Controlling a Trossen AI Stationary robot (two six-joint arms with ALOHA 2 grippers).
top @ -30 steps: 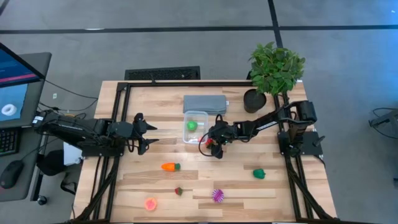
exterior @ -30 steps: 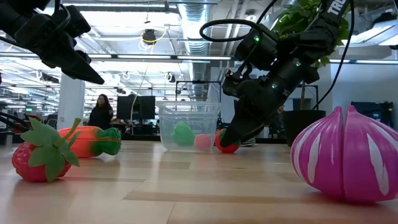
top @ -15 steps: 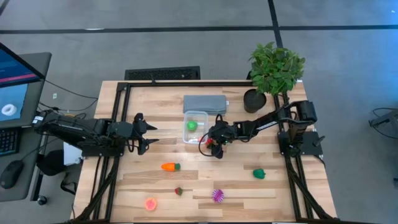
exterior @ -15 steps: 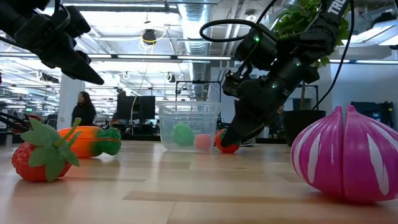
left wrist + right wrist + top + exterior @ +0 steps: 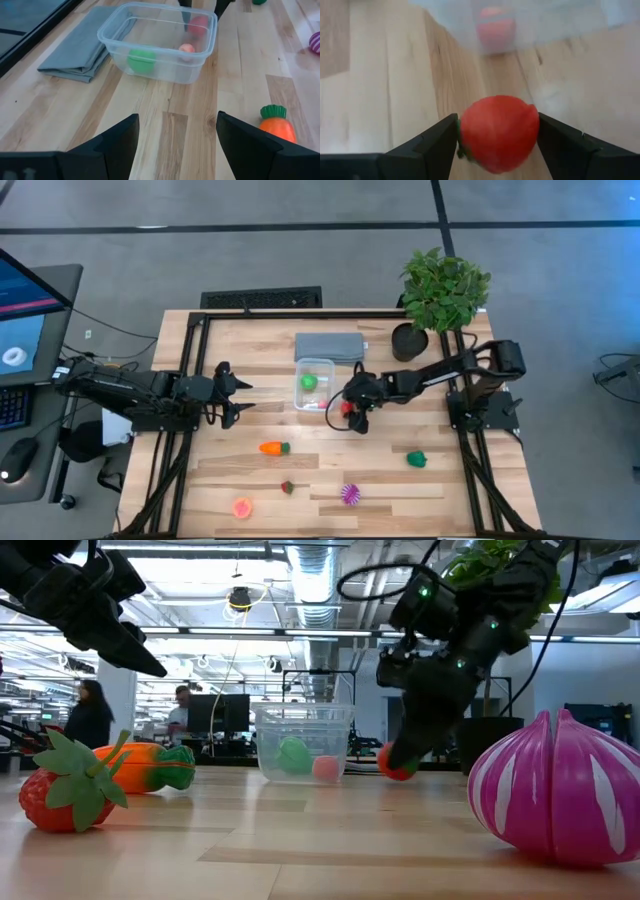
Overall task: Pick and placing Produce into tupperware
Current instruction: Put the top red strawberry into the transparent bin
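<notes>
My right gripper (image 5: pixel 350 413) is shut on a red round fruit (image 5: pixel 499 131), just right of the clear tupperware (image 5: pixel 314 383). The tub stands on the table and holds a green piece (image 5: pixel 141 56) and a pink piece (image 5: pixel 187 48). A carrot (image 5: pixel 272 448), a strawberry (image 5: pixel 287 487), a striped purple onion (image 5: pixel 350 494), a pink-orange fruit (image 5: pixel 242 507) and a green vegetable (image 5: pixel 416 459) lie on the near half of the table. My left gripper (image 5: pixel 235 395) hovers open, left of the tub, with nothing between its fingers. My right gripper pinches the red fruit by its two opposite sides (image 5: pixel 465 131) between its two fingers. The fingers slant down at it from the table's right side. The fruit (image 5: pixel 397 762) hangs a little above the tabletop, beside the tub's right wall.
A folded grey pad (image 5: pixel 329 345) lies behind the tub. A leafy potted plant (image 5: pixel 440 295) stands at the far right corner. A black frame (image 5: pixel 190 380) runs along the table's edges. People move in the room beyond the table.
My right gripper has risen and drawn back a little toward the table's right edge, still shut on the red fruit. The fruit has come up off the tabletop and moved with it. My left arm has kept still.
</notes>
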